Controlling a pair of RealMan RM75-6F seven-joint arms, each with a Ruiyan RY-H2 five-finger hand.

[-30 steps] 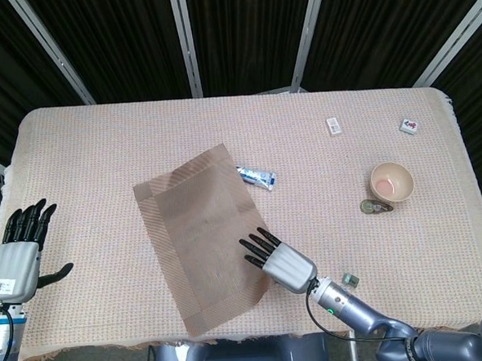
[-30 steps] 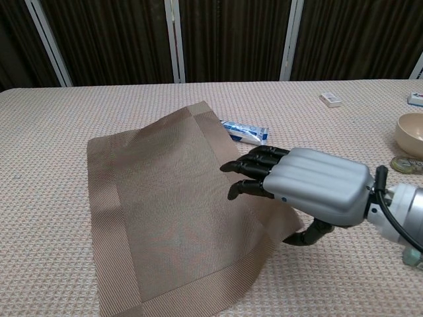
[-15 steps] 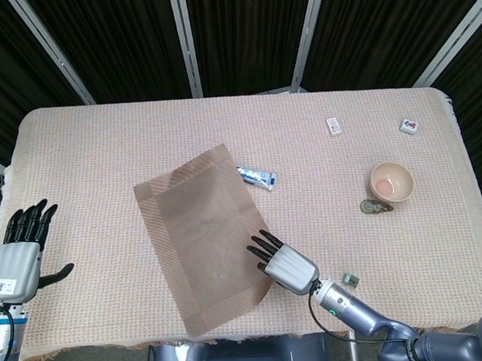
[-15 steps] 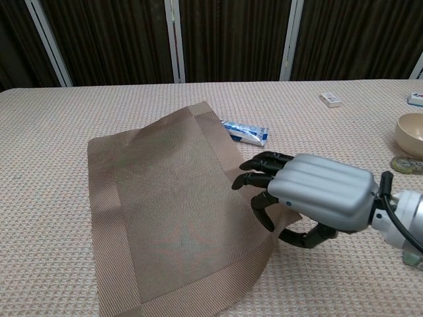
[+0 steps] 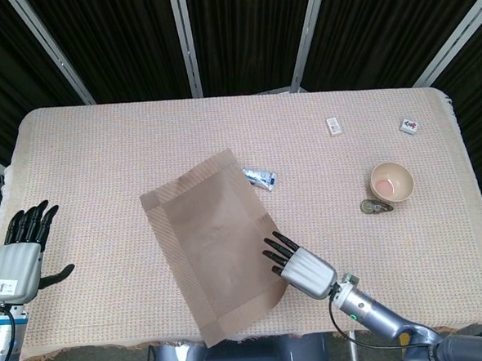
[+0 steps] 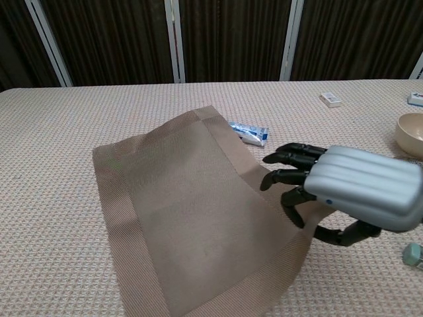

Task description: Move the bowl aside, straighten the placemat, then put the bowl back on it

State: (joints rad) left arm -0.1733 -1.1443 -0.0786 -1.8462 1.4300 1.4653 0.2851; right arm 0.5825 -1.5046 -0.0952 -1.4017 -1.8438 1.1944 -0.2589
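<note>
The brown woven placemat lies skewed on the tablecloth, its near corner at the table's front edge. My right hand is at the mat's right edge, fingers on top and thumb curled below, pinching the edge. The beige bowl stands off the mat, far right. My left hand hovers over the table's front left corner, fingers spread, holding nothing; the chest view does not show it.
A blue and white tube lies just beyond the mat's far right corner. A round coaster-like thing sits by the bowl. A small white box and a tile lie at the back right. A small green item is near my right wrist.
My right hand has drawn back towards the front right, closing on the mat's edge and dragging it along. The mat has shifted right and turned slightly. The left hand has not moved.
</note>
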